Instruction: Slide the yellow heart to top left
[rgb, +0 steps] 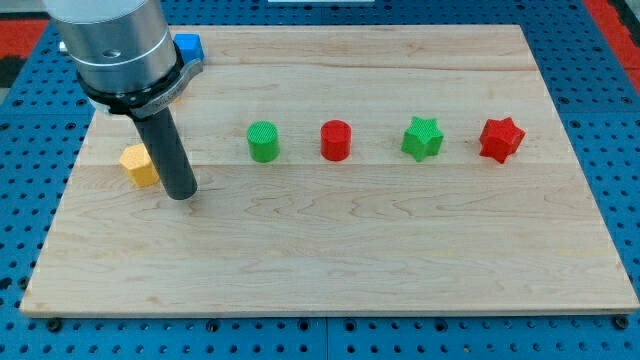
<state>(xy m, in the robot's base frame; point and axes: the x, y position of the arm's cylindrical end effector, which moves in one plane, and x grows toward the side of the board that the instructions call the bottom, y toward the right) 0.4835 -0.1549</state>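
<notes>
Tip (181, 196) down on wooden board (330, 270), just right of yellow block (139, 164), touching or nearly so; heart shape hard to confirm. No claw here, only bare rod. Yellow block near board's left edge, mid-height. Blue block (189, 45) at top left, slightly hidden behind arm. Across middle, left to right: green cylinder (263, 141), red cylinder (336, 140), green star (422, 138), red star (501, 139).

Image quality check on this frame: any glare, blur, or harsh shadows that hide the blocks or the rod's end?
Camera view: even lighting, soft shadows, no glare on the wooden board; the row of blocks is sharp; my tip is crisp, just right of the yellow block, which the rod partly hides; the arm hides a small part of a blue block.
</notes>
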